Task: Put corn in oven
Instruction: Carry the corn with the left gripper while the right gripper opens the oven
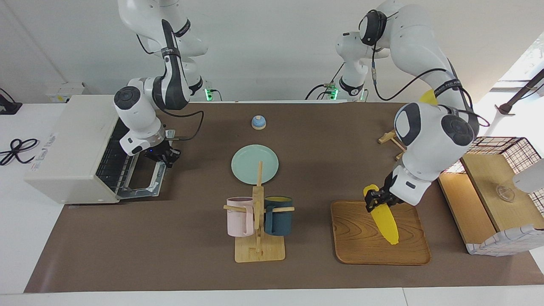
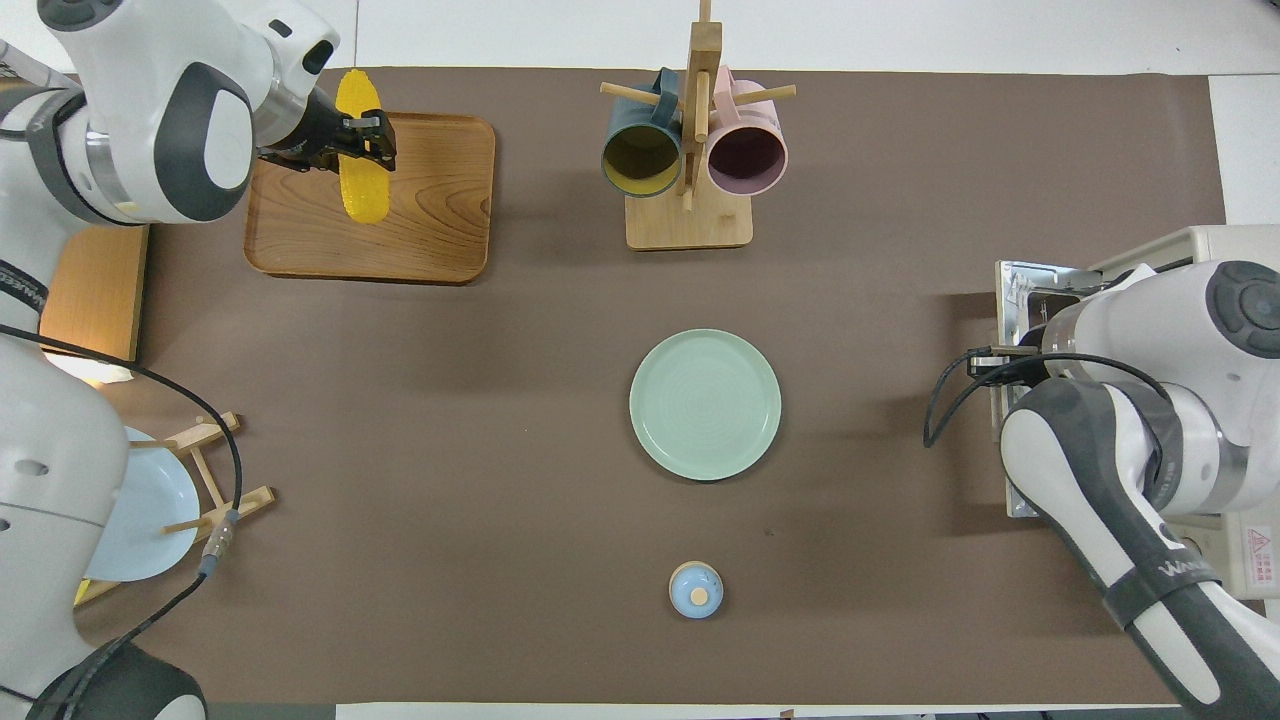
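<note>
The yellow corn (image 1: 384,219) hangs tilted over the wooden tray (image 1: 361,242), pointed end down toward the tray. My left gripper (image 1: 376,199) is shut on it near its thick end. In the overhead view the corn (image 2: 360,190) and the left gripper (image 2: 365,140) are over the tray (image 2: 440,210). The cream-white oven (image 1: 63,148) stands at the right arm's end of the table with its door (image 1: 144,187) dropped open and the wire rack showing. My right gripper (image 1: 163,155) is low over the open door's edge. The right arm hides that gripper in the overhead view.
A mug rack (image 1: 257,212) with a pink and a dark blue mug stands mid-table. A green plate (image 1: 255,164) lies nearer to the robots, and a small blue knob-topped object (image 1: 258,122) nearer still. A wire-and-wood basket (image 1: 497,187) is beside the tray. A plate rack (image 2: 200,470) holds a pale blue plate.
</note>
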### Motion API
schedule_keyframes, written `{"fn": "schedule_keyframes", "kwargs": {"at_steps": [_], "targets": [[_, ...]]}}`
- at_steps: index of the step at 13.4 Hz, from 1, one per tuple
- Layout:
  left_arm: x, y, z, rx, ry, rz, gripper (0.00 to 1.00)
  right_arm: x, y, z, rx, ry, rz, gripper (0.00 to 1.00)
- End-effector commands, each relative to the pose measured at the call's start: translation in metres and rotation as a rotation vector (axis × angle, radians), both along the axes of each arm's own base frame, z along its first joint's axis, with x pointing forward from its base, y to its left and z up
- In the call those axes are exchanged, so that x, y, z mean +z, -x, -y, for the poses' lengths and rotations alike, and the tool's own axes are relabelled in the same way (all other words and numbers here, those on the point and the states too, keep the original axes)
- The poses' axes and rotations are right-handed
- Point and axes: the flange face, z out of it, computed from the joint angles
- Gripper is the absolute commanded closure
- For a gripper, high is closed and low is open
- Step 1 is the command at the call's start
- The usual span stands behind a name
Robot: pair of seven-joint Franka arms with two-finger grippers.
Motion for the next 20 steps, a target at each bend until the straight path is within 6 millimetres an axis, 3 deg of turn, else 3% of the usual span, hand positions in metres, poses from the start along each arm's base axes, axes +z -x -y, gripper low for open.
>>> {"fn": "schedule_keyframes", "kwargs": {"at_steps": [1,3,9,11,14,15,16,18,20], "targets": [[0.023,0.058,0.044,0.028,-0.006,-0.058,1.0,-0.012,-0.003,0.014,-0.031,0.006,0.009,1.0],[0.023,0.098,0.091,-0.003,-0.026,-0.104,1.0,-0.012,-0.003,0.009,-0.025,0.005,0.008,1.0],[-0.027,0.217,0.215,0.028,0.006,-0.052,1.0,-0.009,-0.007,-0.026,-0.055,-0.059,0.013,1.0],[-0.047,0.242,0.25,0.015,0.031,-0.027,1.0,0.015,-0.027,-0.039,-0.036,-0.065,-0.002,1.0],[-0.088,0.255,0.285,0.01,0.043,-0.018,1.0,0.057,-0.047,-0.042,-0.021,-0.07,-0.034,1.0],[-0.1,0.259,0.292,-0.002,0.035,-0.023,1.0,0.069,-0.048,-0.043,-0.018,-0.072,-0.053,0.88],[-0.117,0.264,0.302,-0.014,0.029,-0.028,1.0,0.078,-0.049,-0.042,-0.015,-0.072,-0.062,0.68],[-0.135,0.268,0.315,-0.013,0.046,-0.009,1.0,0.095,-0.055,-0.039,-0.001,-0.062,-0.068,0.4],[-0.142,0.269,0.316,-0.016,0.039,-0.012,1.0,0.106,-0.057,-0.041,0.005,-0.063,-0.084,0.38]]}}
